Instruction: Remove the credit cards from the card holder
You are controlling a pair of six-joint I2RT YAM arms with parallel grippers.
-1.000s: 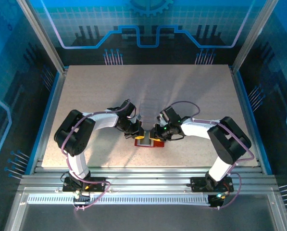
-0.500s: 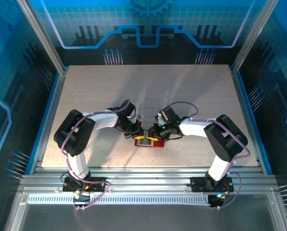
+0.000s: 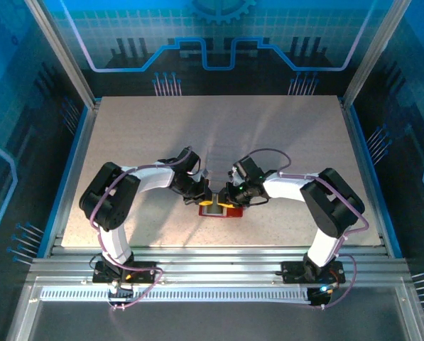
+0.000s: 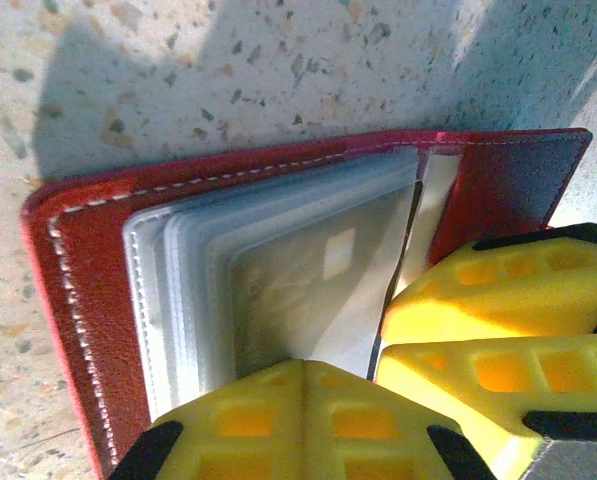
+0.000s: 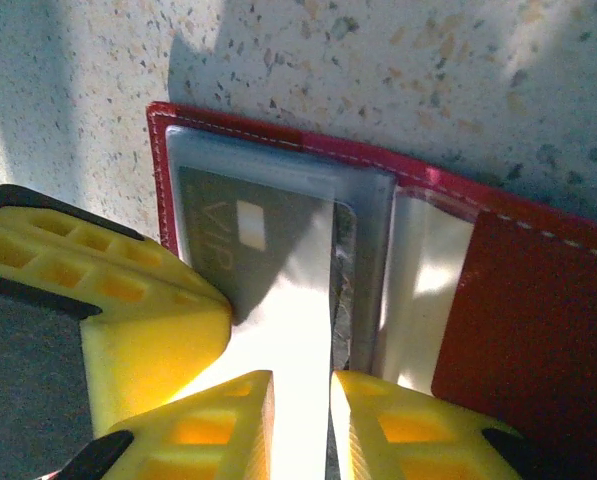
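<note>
**Left and right end effectors at the card holder.** The left gripper (image 4: 303, 385) is closed, finger against finger, its tips over the near edge of the clear sleeves (image 4: 188, 300). The right gripper (image 5: 300, 385) is narrowly parted astride the edge of the dark credit card (image 5: 268, 260); we cannot tell whether it grips. We count one card holder (image 5: 518, 320), lying open on the table (image 3: 268, 135) between both grippers, and one card.

I am looking down on a pale speckled tabletop (image 3: 283, 135) filling the middle of the overhead frame. Blue patterned panels (image 3: 219, 35) are standing along the top and both sides. Aluminium rails (image 3: 219, 264) are running across the bottom, with what is probably a white slotted cable strip (image 3: 212, 293) lying just below them.
</note>
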